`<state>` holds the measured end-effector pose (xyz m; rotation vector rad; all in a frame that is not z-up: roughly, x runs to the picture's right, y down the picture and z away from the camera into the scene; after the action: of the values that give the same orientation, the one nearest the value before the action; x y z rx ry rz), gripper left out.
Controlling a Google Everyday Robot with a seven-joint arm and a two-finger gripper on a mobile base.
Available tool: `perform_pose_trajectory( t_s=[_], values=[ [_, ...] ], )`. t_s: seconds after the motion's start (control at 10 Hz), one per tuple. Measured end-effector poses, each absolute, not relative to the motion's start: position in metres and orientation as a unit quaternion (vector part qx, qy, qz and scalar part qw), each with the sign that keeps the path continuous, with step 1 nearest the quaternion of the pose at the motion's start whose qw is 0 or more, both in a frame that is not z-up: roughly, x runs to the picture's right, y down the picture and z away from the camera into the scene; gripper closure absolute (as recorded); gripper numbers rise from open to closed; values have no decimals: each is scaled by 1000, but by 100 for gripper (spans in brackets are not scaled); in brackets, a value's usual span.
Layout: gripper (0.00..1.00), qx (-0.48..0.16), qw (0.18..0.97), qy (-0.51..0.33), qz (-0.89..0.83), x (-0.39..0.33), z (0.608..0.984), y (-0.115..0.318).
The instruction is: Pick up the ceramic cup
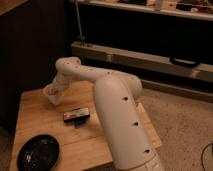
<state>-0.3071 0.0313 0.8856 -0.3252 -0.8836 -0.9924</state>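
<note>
Plate [38, 152] first: black and round, it sits at the near left corner of the wooden table [35, 117], well apart from everything else. Farther back on the left half, my gripper [54, 93] reaches down at the end of my arm [107, 95], right at the cup [50, 94], a small white tapered thing with no handle. Cup and gripper overlap so closely that I cannot tell whether the cup rests on the wood or hangs just above it, nor whether I am gripping it. Just right of the cup and a little nearer, a small dark flat packet [76, 116] with a reddish and white face lies on the table, apart from the cup and the plate. My arm, white and thick, rises from the near right, bends at an elbow above the table's back edge and comes down to the left toward the cup; its big lower segment covers much of the table's right half. Beyond the table's right edge lies speckled floor [180, 120], and along the back runs a dark shelf unit [150, 55] with a pale ledge.
</note>
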Motion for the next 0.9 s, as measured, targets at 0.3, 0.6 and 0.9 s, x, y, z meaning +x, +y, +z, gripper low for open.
perform_pose_trajectory(
  t_s=[0.3, 0.6, 0.9],
  values=[
    [99, -159, 776, -420, -442, -294, 886, 30],
    [100, -140, 776, -431, -438, -276, 853, 11],
    [100, -115, 766, -432, -461, -256, 779, -26]
  ],
)
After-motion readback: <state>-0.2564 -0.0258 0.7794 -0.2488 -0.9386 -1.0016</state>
